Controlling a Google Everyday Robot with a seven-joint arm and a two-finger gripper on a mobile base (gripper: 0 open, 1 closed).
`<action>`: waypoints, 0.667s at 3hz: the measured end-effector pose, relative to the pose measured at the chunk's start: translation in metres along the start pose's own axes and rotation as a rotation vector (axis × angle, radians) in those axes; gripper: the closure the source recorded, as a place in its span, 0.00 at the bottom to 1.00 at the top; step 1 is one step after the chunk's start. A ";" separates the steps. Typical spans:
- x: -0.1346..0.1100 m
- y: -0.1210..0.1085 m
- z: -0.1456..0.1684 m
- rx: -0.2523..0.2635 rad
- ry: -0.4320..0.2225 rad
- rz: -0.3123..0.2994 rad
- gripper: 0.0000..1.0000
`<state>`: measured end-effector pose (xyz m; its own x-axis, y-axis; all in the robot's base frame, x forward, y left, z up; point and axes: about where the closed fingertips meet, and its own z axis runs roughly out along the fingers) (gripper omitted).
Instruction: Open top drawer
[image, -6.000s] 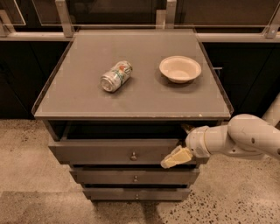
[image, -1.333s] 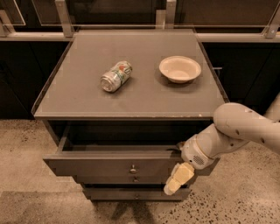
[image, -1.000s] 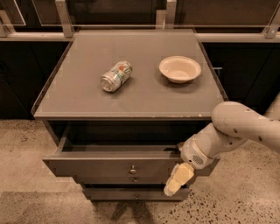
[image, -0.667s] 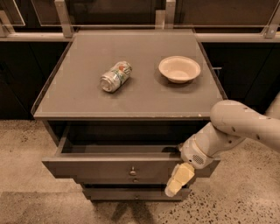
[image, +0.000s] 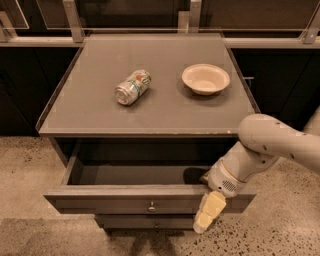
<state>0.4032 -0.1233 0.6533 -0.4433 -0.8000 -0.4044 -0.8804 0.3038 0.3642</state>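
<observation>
Speckled flooring (image: 25, 165) surrounds a grey cabinet (image: 170, 112) that stands against dark panels and a pale railing (image: 30, 41), whose upper parts run off the frame. On the cabinet's flat surface I see a can (image: 132, 87) lying on its side and, well apart to its right, a shallow bowl (image: 205, 78). The can's label is too blurred for me to read.

Below the overhang the top drawer (image: 100, 202) stands pulled out, its front panel nearest the camera with a small round knob (image: 151, 205) at centre. Its inside is in shadow. I make out only a grey floor on the left, and the right part is hidden by my arm (image: 280, 140).

The arm comes in from the right edge, where it is cut off, and bends down over the drawer's right end. The gripper (image: 207, 215) straddles the front panel near its right end, pointing down toward the flooring. It is open, but I cannot tell whether it touches the panel.

Under the top drawer only a strip of the bottom drawer (image: 125, 221) shows, and the middle one is out of sight.
</observation>
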 end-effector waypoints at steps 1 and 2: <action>0.020 0.031 -0.014 -0.013 0.037 -0.028 0.00; 0.039 0.064 -0.032 0.011 0.054 -0.057 0.00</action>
<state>0.3350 -0.1522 0.6879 -0.3826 -0.8427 -0.3788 -0.9060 0.2619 0.3324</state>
